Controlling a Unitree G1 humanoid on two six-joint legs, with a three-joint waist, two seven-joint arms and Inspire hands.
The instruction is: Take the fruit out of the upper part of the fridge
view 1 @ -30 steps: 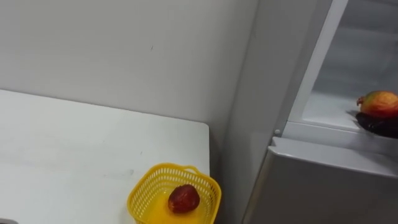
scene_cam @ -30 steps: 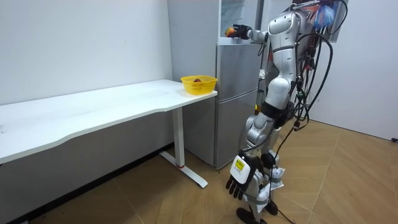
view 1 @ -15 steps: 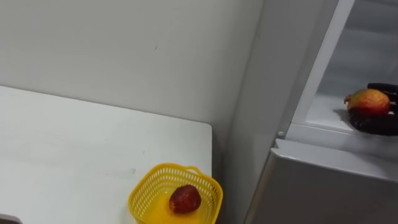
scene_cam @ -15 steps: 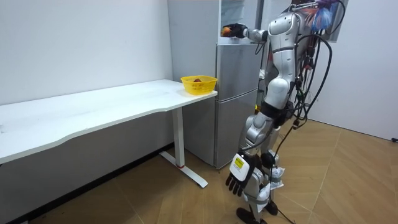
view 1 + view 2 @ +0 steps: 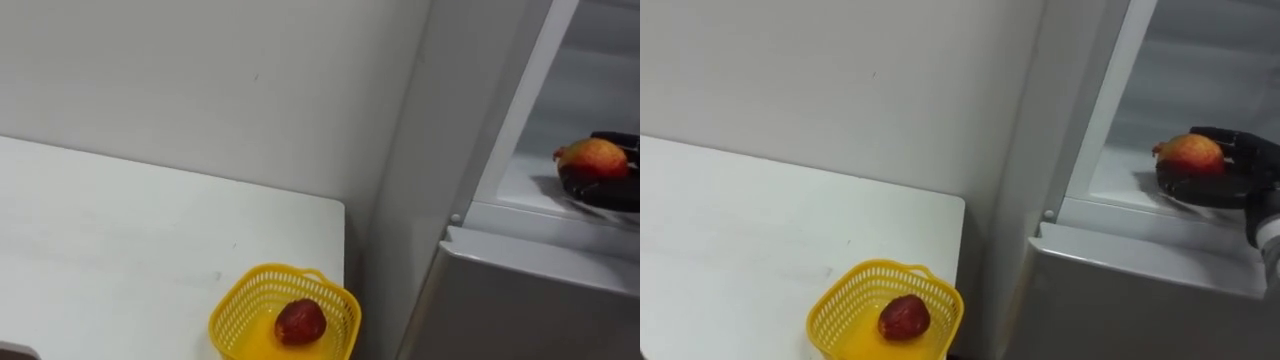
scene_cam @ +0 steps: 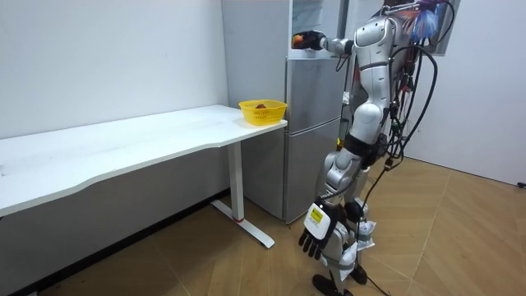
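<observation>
in the open upper fridge compartment (image 5: 1210, 60), the right hand (image 5: 1220, 185) is gripping a red-yellow fruit (image 5: 1188, 153) in curled fingers (the left hand (image 6: 316, 236) is hanging low, fingers relaxed).

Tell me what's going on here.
The robot stands at the fridge, next to the table. Its right hand is in the open upper compartment, curled round a fruit there. Its left hand hangs open at its side. A basket on the table's corner holds a red fruit.
</observation>
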